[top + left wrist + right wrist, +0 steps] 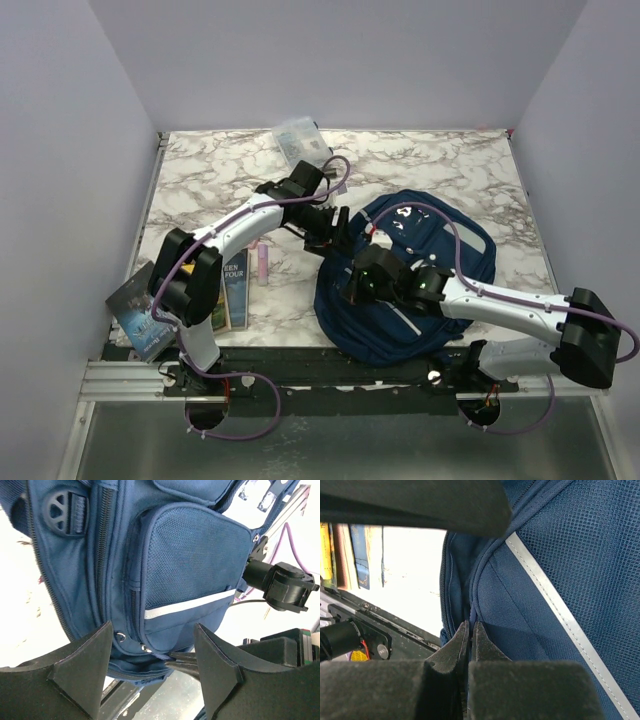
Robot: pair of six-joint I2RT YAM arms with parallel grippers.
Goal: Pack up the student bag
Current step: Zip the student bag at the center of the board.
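The student bag lies flat on the marble table, at about 4 o'clock from the table's middle, with its lower end reaching the near edge.

The left fingers sit at the bag's 10 o'clock corner. They stand well apart and hold nothing. The left wrist camera looks between them onto a mesh-fronted pocket crossed by a pale reflective stripe, with a round black buckle at 10 o'clock from the pocket.

The right fingers are closed tight on the bag's 9 o'clock edge. The right wrist view shows the tips pressed together where a seam runs down into them, and a thin fold of navy fabric seems nipped there — it is hard to make out more.

A small pink stick lies just beside the bag at its 9 o'clock. Further out, at 8 o'clock from the table's middle, a blue book lies on the table, and a darker book overhangs the table's side. A clear plastic pouch rests at the far edge, at about 12 o'clock, well apart from the bag.
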